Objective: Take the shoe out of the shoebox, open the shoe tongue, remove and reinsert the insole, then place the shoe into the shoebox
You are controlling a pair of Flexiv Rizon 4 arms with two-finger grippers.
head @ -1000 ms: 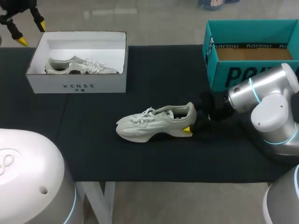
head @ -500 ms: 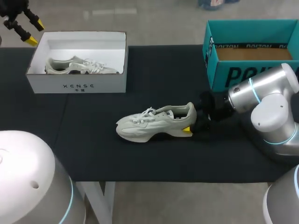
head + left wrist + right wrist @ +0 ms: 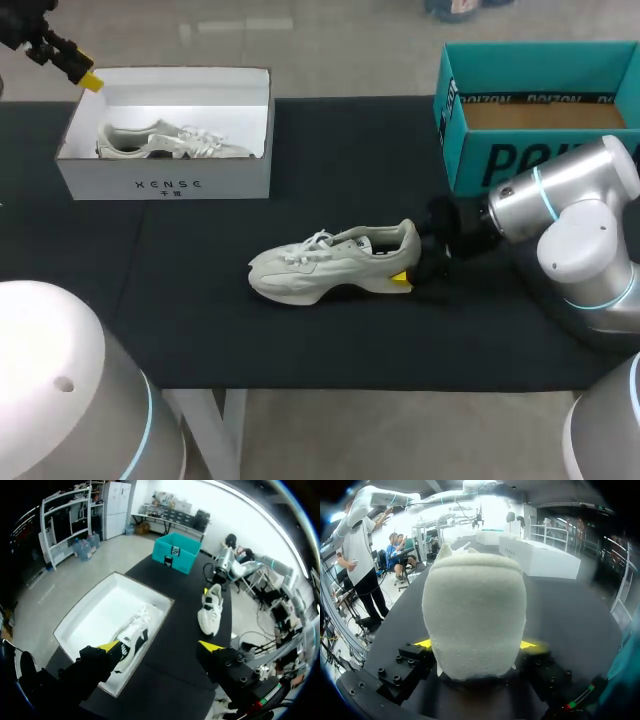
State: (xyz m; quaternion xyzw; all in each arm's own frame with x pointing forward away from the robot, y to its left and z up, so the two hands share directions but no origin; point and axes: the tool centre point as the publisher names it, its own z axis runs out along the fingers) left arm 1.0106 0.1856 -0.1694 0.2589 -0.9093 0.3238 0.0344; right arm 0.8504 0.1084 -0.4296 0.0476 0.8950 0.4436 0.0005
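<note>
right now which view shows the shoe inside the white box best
Left wrist view: it looks down into the white box, the shoe nearly whole. Head view shows it smaller, side-on. Right wrist view shows only the box's outside.

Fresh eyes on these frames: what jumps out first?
The pale shoe stands alone mid-table on the black mat, with the right gripper clamped on its heel from both sides. Next comes the open white shoebox at the far left, with a second shoe lying inside and the left gripper open by its far left corner. A teal box sits at the far right.
</note>
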